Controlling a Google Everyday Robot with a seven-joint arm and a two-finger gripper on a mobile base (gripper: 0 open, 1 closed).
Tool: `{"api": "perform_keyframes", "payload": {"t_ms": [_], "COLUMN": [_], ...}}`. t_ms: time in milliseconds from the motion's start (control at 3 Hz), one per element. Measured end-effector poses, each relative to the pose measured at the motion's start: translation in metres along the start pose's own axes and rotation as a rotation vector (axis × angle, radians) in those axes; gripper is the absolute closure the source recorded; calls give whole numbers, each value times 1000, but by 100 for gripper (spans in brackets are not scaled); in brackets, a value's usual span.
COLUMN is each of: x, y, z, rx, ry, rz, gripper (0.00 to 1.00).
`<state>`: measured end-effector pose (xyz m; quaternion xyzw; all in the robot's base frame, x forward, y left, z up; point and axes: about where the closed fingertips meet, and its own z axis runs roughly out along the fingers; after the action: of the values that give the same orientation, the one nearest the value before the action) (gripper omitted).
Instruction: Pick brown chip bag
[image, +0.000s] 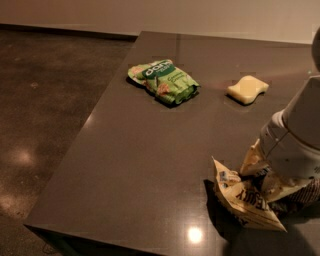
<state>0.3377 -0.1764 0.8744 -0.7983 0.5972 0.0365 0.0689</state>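
Observation:
The brown chip bag (241, 198), crinkled cream and dark brown with bold dark lettering, is at the table's front right. My gripper (265, 179) reaches down from the white arm (300, 140) at the right edge and is shut on the bag's upper part. The bag is bunched around the fingers and its left edge tilts up off the table. The arm's wrist hides most of the fingers and the bag's right side.
A green snack bag (162, 81) lies at the back middle of the dark table (150, 165). A pale yellow sponge (247, 89) lies to its right. The table's front edge is close below the bag, with dark floor (45, 110) to the left.

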Motion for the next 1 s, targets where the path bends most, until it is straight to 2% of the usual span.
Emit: {"api": "perform_keyframes", "payload": {"t_ms": [333,1000], "x": [-14,-50], "y": [-11,-49], "z": [-13,-50], "rx": [21,87], "ry": [-30,-126], "rz": [-1,8], "gripper": [100,100]}}
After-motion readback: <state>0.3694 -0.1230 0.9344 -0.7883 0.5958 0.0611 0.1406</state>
